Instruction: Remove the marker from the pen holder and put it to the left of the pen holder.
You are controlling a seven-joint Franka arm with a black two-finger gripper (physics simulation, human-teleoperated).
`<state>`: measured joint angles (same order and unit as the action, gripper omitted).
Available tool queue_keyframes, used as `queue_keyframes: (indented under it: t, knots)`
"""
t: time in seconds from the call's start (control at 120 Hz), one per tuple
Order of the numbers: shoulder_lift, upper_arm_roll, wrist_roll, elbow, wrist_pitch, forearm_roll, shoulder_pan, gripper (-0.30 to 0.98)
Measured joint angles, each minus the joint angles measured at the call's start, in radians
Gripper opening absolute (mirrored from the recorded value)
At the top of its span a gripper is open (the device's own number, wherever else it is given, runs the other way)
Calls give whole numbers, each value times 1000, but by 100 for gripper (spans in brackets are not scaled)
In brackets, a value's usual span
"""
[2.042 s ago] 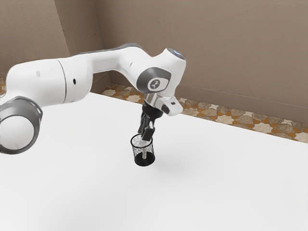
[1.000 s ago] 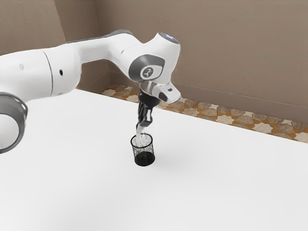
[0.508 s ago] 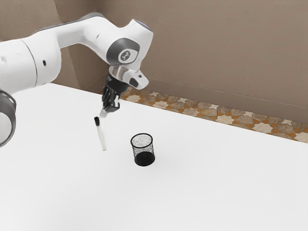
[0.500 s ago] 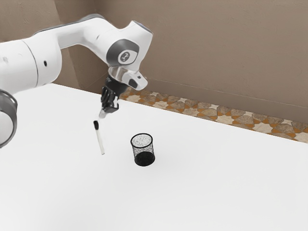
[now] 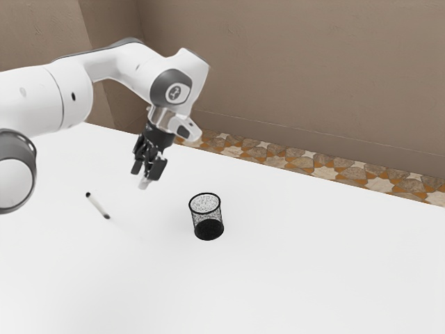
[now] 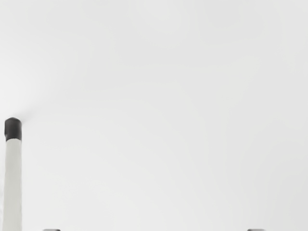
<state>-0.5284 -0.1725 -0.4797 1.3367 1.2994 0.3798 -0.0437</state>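
Note:
My gripper hangs above the table, open, between the marker and the pen holder as the exterior view has it. Its two fingertips stand wide apart at the wrist view's edge. The white marker with black ends lies on the table, toward the exterior view's left from the gripper; in the wrist view the marker is outside the fingers, off to one side. Upright on the table stands the black mesh pen holder, with nothing seen inside.
The white table reaches widely around the holder and marker. Beyond its far edge are a stone-patterned floor and a brown wall.
The marker came out of the holder, dropped away from my gripper and now lies farther toward the exterior view's left. My hand moved that way too, then came down somewhat and opened.

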Motion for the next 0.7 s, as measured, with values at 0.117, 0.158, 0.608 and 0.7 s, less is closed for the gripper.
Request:
queue_keyframes:
  t: [0.117,0.158,0.608,0.7]
  knots:
    - [3,-31,-2,1,50,-46,-25,58]
    - [2,-67,-2,1,71,-56,-48,60]
    - [34,-397,1,40,318,-107,-310,68]
    - [38,-398,1,47,351,-110,-316,68]
